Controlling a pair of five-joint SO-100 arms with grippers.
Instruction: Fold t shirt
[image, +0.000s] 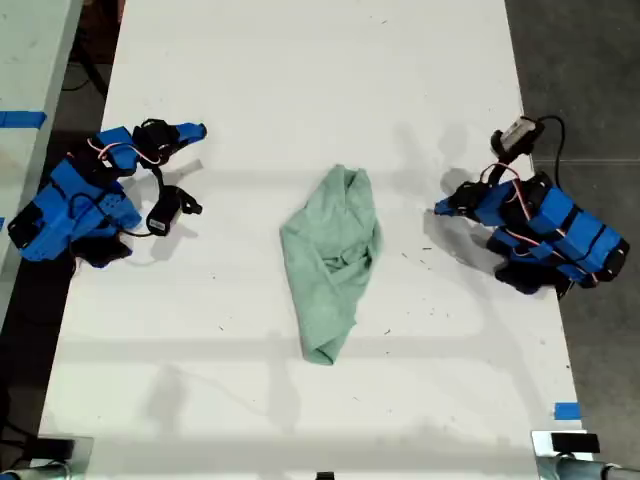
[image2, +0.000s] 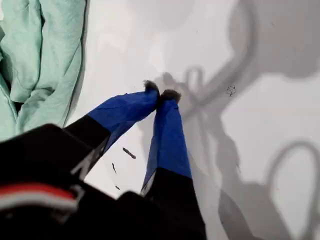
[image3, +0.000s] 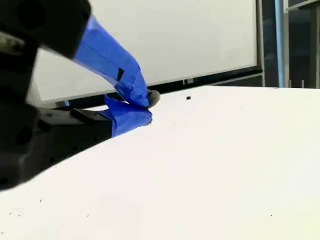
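Pale mint-green t shirt (image: 332, 262), plain, without print, soft and full of wrinkles. Lies bunched in a long crumpled heap on the white table (image: 300, 80), near the middle in the exterior view. Wider at the far end, narrowing to a rounded tip at the near end. Folds and creases gathered along the middle. Not spread flat, nothing touching it.

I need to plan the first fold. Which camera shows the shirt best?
The exterior view: the whole shirt lies bunched mid-table, between the two arms and apart from both. The first wrist view catches only part of it, beside my first gripper, whose jaws are shut on nothing. The second wrist view shows none of it.
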